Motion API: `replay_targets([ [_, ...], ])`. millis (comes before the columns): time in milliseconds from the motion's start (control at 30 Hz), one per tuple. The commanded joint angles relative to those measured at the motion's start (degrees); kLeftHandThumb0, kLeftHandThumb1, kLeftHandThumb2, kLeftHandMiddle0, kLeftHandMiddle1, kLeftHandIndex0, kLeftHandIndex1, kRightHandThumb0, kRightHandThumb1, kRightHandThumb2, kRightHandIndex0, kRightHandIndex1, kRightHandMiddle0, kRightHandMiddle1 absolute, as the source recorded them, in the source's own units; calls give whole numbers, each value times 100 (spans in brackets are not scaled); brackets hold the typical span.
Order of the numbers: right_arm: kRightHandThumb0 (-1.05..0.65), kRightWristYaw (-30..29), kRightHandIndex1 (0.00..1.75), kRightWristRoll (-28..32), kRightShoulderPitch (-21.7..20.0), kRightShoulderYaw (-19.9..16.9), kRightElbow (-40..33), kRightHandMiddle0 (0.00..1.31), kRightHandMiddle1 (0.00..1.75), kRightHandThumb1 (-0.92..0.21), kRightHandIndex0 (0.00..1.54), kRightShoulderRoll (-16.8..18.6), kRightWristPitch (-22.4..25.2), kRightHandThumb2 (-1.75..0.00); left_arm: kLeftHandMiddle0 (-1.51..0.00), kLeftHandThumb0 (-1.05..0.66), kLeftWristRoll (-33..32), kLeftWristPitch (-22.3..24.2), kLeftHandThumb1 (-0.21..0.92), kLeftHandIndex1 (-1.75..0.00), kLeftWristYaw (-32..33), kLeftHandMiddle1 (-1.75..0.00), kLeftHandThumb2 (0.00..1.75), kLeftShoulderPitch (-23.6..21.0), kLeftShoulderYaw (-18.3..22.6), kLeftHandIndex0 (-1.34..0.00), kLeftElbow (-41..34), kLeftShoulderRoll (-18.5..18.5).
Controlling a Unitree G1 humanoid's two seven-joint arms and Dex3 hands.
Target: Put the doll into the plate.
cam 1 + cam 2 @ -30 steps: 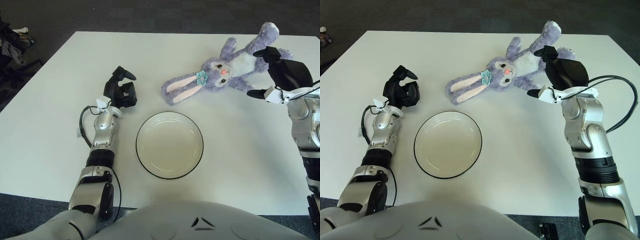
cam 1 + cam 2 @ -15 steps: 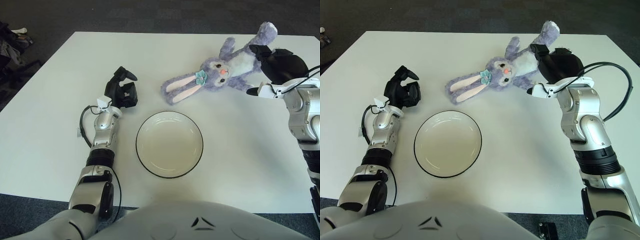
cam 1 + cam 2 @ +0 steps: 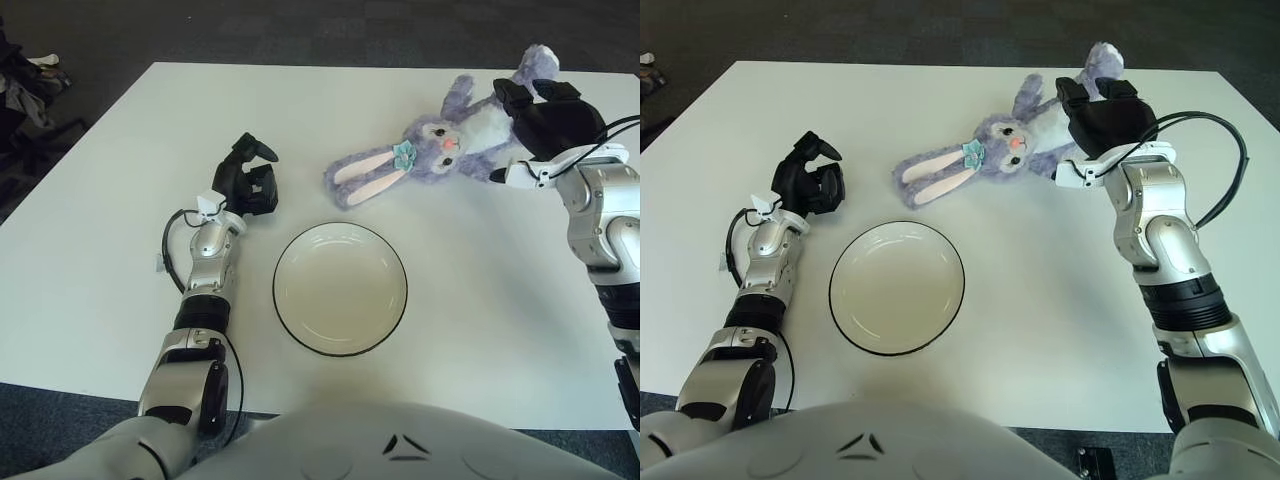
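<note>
A purple plush bunny doll [image 3: 436,150] lies on its back at the back right of the white table, long ears pointing left toward the middle. A white plate [image 3: 340,290] with a dark rim sits empty at the table's centre front. My right hand [image 3: 548,120] hovers well above the doll's torso and legs, fingers spread above it, covering that part; it also shows in the right eye view [image 3: 1102,115]. My left hand [image 3: 245,180] hovers above the table left of the plate, fingers curled, holding nothing.
The white table [image 3: 120,300] ends in dark carpet at the back and sides. Some dark clutter [image 3: 22,95] lies on the floor at the far left. A black cable [image 3: 1215,170] loops off my right forearm. My torso fills the bottom edge.
My right hand has moved up and left from beside the doll's legs to hover over its torso. The doll and plate have stayed put. My left hand has barely shifted.
</note>
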Motion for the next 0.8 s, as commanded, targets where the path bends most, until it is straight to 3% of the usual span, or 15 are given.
replay_targets([
  [0,-93,-176,0,-199,-25,43,-89,0,0,-56,0,50,59,-65,-111,-44,11,-43,43,-175,-13,-175,118,543,-10,-52,502,-134],
  [233,-91,-468,0,-383,0,57,-93,2,2,-57,0,211,125,-65,-111,-45,109,-77,40,-175,71,-175,121,523,-17,-54,558,-107],
  [467,-86,-767,0,-492,47,65,-64,0,16,-52,0,332,134,-70,-112,-45,125,-94,40,-175,61,-175,122,499,-7,-55,642,-84],
  [767,-85,-872,0,-609,43,142,14,0,15,-50,0,356,121,-71,-111,-45,60,-138,41,-175,-52,-175,119,450,6,-53,760,-65],
])
